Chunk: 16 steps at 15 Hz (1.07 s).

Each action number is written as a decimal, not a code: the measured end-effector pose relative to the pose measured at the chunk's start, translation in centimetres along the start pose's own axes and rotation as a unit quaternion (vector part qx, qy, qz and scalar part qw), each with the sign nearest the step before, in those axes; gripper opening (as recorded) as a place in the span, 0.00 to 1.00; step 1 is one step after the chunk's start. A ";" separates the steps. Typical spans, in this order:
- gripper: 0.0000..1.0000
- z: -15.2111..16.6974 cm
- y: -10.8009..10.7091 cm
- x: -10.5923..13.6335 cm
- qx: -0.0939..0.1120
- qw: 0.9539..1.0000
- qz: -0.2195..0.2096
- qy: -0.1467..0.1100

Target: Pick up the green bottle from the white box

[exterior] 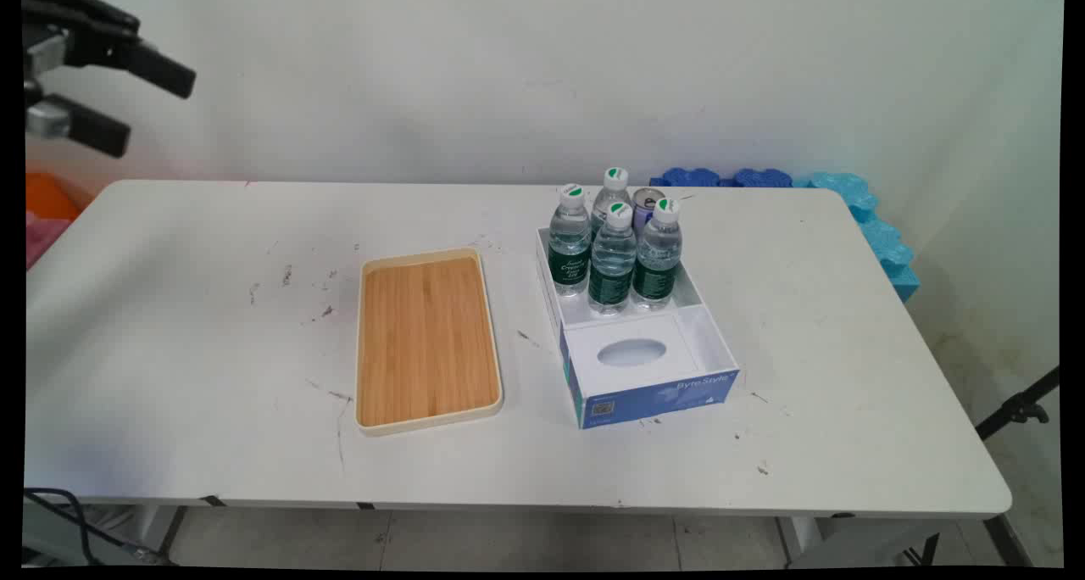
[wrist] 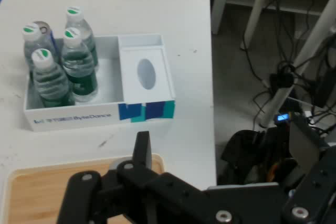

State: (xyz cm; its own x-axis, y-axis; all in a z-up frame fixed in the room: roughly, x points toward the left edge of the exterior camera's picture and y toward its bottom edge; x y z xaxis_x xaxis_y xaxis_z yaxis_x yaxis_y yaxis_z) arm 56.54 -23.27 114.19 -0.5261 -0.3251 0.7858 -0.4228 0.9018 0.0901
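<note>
My gripper hangs open and empty high at the upper left, well away from everything on the table. A bamboo tray with a cream rim lies empty at the table's middle. To its right stands a white box with a blue front. Several water bottles with green labels stand upright in the box's far compartment, with a can behind them. The near compartment has an oval hole in its lid. In the hand view the gripper looks down past the tray at the box and bottles.
Blue foam pieces lie at the table's far right corner. An orange and pink thing sits beyond the left edge. A black stand leg shows at the right. Cables and table legs crowd the floor beside the table.
</note>
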 end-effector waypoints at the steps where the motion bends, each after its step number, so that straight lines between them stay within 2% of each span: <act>1: 1.00 0.3 -0.4 0.5 0.006 1.000 0.000 0.002; 7: 1.00 4.3 -4.3 3.9 0.054 0.998 -0.006 0.009; 10: 1.00 7.8 -6.9 4.8 0.083 0.997 -0.008 0.007; 13: 1.00 11.3 -9.0 4.7 0.105 0.994 -0.017 0.002; 16: 1.00 15.9 -10.7 3.5 0.119 0.992 -0.026 -0.009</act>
State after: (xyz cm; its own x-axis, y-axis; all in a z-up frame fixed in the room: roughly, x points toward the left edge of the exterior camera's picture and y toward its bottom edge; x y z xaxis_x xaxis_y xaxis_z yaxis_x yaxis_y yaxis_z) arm 47.49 -38.58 106.27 -0.5110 -0.3769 0.7726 -0.6117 0.7909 -0.0188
